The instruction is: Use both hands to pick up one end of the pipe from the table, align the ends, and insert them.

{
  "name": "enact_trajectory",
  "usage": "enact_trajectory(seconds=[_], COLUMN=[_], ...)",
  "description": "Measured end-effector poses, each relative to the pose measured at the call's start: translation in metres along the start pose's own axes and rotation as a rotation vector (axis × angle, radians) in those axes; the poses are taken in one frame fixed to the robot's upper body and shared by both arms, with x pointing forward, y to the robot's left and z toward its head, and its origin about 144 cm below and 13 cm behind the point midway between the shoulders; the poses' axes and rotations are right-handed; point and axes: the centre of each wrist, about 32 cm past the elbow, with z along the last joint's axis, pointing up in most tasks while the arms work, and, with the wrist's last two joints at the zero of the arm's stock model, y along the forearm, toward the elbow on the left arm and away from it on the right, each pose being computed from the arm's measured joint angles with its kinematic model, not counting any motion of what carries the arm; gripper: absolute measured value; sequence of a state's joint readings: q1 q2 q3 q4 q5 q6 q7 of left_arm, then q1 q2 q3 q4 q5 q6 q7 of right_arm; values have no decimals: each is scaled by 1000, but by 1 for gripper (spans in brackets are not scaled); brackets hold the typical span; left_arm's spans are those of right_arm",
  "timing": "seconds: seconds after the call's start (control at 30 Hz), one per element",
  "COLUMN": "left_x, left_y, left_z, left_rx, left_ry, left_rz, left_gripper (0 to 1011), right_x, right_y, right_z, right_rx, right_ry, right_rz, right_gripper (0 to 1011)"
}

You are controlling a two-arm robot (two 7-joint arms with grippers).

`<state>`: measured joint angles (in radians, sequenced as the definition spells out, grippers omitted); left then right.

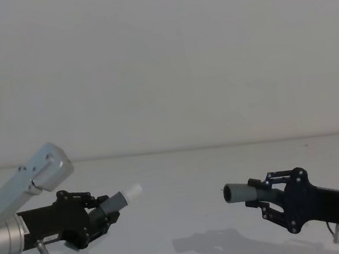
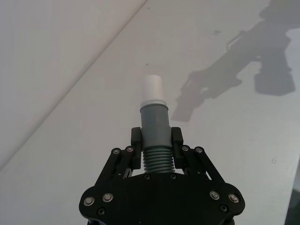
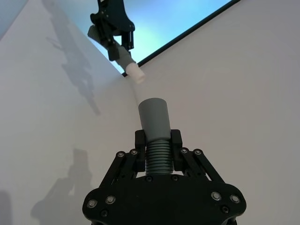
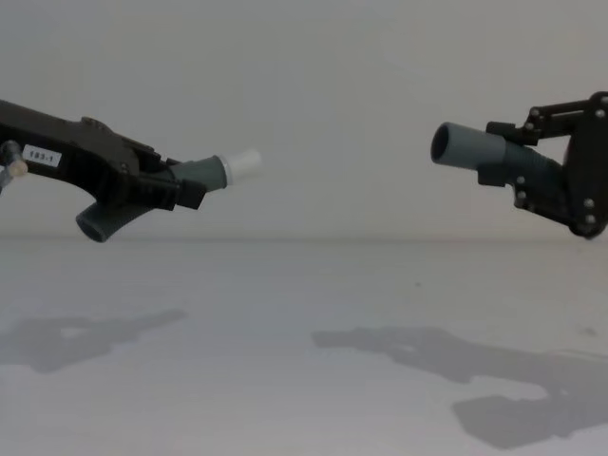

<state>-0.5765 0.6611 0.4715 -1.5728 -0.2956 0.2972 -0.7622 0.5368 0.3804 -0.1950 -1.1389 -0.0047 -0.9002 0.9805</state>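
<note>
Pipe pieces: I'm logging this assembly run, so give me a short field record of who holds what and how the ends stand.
left gripper: shut on white-tipped piece, above the table
right gripper: shut on socket piece, above the table
white tip: points toward the socket mouth
socket mouth: open, faces the white tip
join: not yet made, a gap between them

The grey pipe piece (image 4: 197,174) hangs above the table (image 4: 285,332), its white tip (image 4: 242,163) tilted up. The other piece (image 4: 470,147) faces it, open mouth (image 4: 443,142) well apart.
</note>
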Motion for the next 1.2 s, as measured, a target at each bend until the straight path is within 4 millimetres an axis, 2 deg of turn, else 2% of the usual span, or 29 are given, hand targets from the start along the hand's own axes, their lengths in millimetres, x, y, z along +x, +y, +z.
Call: enact_trajectory(seconds=[0.47, 1.2], left_x=[10, 25], left_y=[-6, -39], left_z=[6, 16], left_rx=[-15, -23], left_ry=[-22, -32], left_rz=[-48, -157], left_gripper=[336, 336], right_x=[4, 14], right_y=[-12, -22], right_z=[-10, -25], right_rx=[-55, -98], right_ry=[-2, -32], right_rz=[11, 6], right_gripper=[286, 286])
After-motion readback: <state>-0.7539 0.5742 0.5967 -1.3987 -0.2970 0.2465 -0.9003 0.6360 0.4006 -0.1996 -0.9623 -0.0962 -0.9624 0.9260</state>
